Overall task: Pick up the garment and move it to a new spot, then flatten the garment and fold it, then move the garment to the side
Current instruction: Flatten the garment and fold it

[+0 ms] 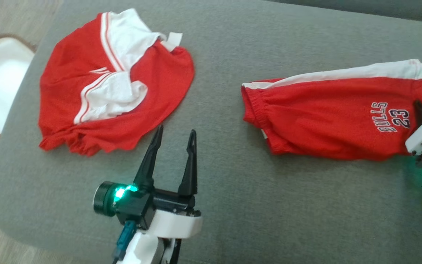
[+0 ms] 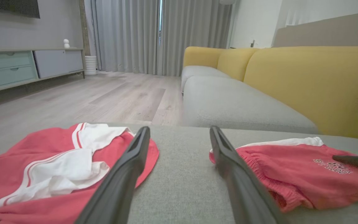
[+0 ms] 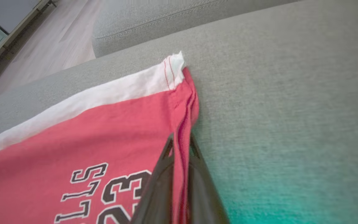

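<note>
**Right gripper (image 3: 181, 140) pinching the hem of the folded red mesh basketball shorts with a white side stripe and "BULLS 23" print (image 1: 328, 117)**

The shorts lie flat on the right part of the grey fabric ottoman (image 1: 233, 190), well apart from a crumpled red-and-white jersey (image 1: 68, 99) at its left. The right gripper's dark fingers are pressed together on the bunched hem edge near the print. The left gripper (image 1: 176, 130) is spread wide, holding nothing, over bare cushion between the two garments. The cloth looks thin, light and limp, so it should sag and the fold could fall open if lifted by one edge. A hold through all layers at the hem, dragged low, seems safest.
</note>
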